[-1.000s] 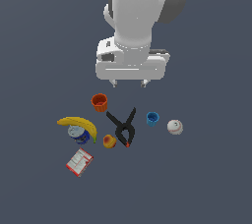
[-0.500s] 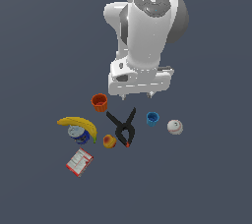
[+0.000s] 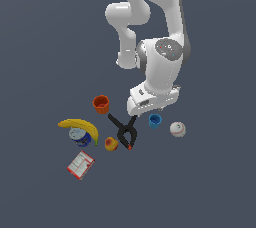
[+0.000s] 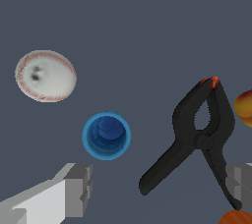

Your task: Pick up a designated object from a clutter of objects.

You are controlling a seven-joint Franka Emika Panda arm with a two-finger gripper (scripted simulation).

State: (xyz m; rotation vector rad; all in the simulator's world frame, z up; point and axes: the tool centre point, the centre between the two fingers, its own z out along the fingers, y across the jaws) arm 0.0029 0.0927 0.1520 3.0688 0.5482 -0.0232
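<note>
Evidently lining up a grasp, the gripper (image 4: 156, 188) hangs spread wide and empty above the blue cup (image 4: 106, 136), which stands upright between the baseball (image 4: 45, 76) and black clamp (image 4: 199, 137).

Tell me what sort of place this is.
Most likely a simulated test scene, not a real room: a plain, featureless dark grey floor, flatly rendered items like the blue cup, baseball and black clamp, and a smooth white arm above.

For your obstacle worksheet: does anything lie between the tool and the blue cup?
Nothing visible does. The blue cup stands clear; the black clamp and baseball flank it without touching. The open tool hangs offset toward the clamp.
</note>
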